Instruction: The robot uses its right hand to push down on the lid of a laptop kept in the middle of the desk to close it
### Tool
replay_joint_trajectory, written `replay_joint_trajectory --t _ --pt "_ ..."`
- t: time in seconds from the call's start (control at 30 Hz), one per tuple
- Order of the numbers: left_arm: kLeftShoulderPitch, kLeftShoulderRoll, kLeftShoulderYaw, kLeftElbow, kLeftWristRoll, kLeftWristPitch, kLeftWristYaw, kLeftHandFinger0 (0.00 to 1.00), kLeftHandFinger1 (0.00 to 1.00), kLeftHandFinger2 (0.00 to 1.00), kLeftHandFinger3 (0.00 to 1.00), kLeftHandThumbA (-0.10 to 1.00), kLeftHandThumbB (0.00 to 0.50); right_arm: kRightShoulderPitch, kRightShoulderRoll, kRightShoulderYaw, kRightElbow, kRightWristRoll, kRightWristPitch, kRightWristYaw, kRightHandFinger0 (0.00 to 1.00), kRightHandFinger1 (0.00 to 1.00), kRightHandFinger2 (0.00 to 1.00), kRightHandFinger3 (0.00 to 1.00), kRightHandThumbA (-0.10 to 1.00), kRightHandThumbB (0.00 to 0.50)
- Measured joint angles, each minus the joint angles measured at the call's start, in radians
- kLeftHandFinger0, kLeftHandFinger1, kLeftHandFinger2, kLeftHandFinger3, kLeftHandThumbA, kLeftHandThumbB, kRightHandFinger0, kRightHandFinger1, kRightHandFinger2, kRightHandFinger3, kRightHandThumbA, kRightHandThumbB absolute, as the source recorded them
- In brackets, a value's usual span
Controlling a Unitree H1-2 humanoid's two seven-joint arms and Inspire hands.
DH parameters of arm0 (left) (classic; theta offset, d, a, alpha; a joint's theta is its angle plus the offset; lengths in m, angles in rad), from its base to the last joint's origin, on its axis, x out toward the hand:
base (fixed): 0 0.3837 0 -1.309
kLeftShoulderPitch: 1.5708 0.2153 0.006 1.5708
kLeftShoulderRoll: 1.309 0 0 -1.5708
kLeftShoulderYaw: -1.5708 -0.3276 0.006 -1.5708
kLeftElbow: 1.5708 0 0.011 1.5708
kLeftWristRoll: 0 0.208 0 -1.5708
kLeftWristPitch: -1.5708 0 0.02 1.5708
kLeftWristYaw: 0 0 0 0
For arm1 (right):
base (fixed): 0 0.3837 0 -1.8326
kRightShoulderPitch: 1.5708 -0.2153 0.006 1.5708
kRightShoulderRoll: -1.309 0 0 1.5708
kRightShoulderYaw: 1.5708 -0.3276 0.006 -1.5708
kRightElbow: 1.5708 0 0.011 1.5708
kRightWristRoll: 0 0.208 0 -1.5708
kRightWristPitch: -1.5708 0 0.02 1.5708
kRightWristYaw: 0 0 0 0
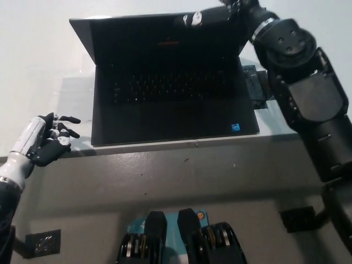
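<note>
White desk (38,66) fills the upper part of the head view, with a grey floor (165,181) below its front edge. At the middle of the desk sits the laptop (170,82), black, its lid (165,33) raised and leaning away, the screen dark apart from a small red mark near its centre that is too blurred to read. The keyboard shows only as faint rows of dark keys. On the palm rest at the laptop's near right corner is a small blue sticker (235,127); its writing cannot be made out.

The right hand (212,15) lies along the lid's top edge, toward the laptop's far right corner, reaching in from the black arm (302,93) that covers the desk beside the laptop's right side. The hand is partly cut off by the picture's top edge, so whether its fingers are spread or closed cannot be told. A dark flat object (256,88) sits against the laptop's right edge, half hidden behind the arm.

The left hand (47,144) rests at the desk's front edge, off the laptop's near left corner, fingers loosely apart and holding nothing.
</note>
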Motion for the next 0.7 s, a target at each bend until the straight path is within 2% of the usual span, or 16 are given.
replay_joint_trajectory --t 0.03,0.13,0.4,0.47,0.6,0.7 --pt "0.0 0.0 0.0 0.0 0.0 0.0 0.0 0.24 0.34 0.47 0.58 -0.1 0.008 0.008 0.001 0.0 0.0 -0.003 -0.002 0.003 0.94 0.83 0.81 0.96 1.0 0.284" --pt "0.0 0.0 0.0 0.0 0.001 0.0 -0.001 0.22 0.33 0.48 0.59 -0.1 0.011 0.025 0.0 -0.004 -0.006 -0.006 -0.017 0.011 0.95 0.84 0.83 0.97 1.0 0.286" --pt "0.0 0.002 0.0 0.0 0.001 -0.002 -0.009 0.23 0.34 0.48 0.59 -0.1 0.009 0.053 -0.007 -0.029 -0.022 -0.005 -0.038 0.035 0.96 0.85 0.84 0.97 1.0 0.238" --pt "0.0 0.004 0.0 0.0 0.001 -0.002 -0.011 0.29 0.39 0.52 0.61 -0.1 0.002 0.069 -0.009 -0.029 -0.03 -0.005 -0.047 0.038 0.96 0.85 0.84 0.97 1.0 0.246" --pt "0.0 0.005 0.001 0.0 0.001 -0.001 -0.016 0.31 0.4 0.53 0.61 -0.09 0.007 0.093 -0.011 -0.029 -0.05 -0.005 -0.058 0.041 0.99 0.88 0.85 0.98 1.0 0.256" --pt "-0.002 0.005 0.0 0.0 0.003 -0.001 -0.018 0.32 0.41 0.53 0.61 -0.08 0.006 0.103 -0.012 -0.031 -0.058 -0.006 -0.057 0.04 0.97 0.87 0.84 0.97 1.0 0.254"
